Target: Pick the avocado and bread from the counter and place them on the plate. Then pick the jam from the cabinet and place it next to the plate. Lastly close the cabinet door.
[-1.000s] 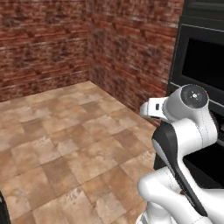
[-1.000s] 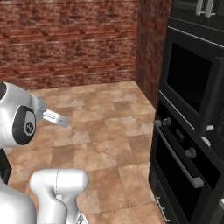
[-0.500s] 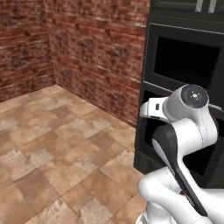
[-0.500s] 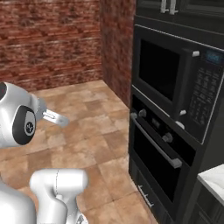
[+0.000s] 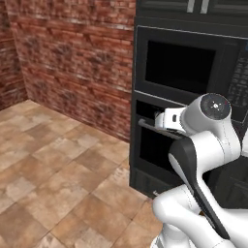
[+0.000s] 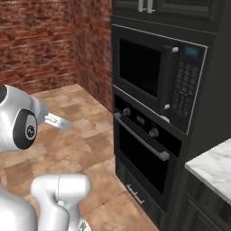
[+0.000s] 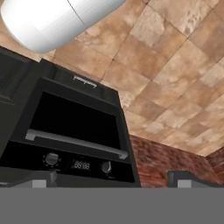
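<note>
While bench [image 6: 212, 168] shows just as marble corner at far right past oven stack [image 6: 153, 113], avocado, bread, plate not in sight. Hand [image 7: 111, 181] spread wide, empty, facing oven; bench lies rightward of hand.

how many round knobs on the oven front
2 in the right base view: left knob, right knob, in a row above the oven handle. More may be hidden.

At the right edge of the right base view, the counter [image 6: 212, 168] is cut off, only a marble corner showing. The cabinet [image 6: 180, 6] doors run off the top edge. In the left base view, the arm hides the oven's [image 5: 155, 145] right side.
</note>
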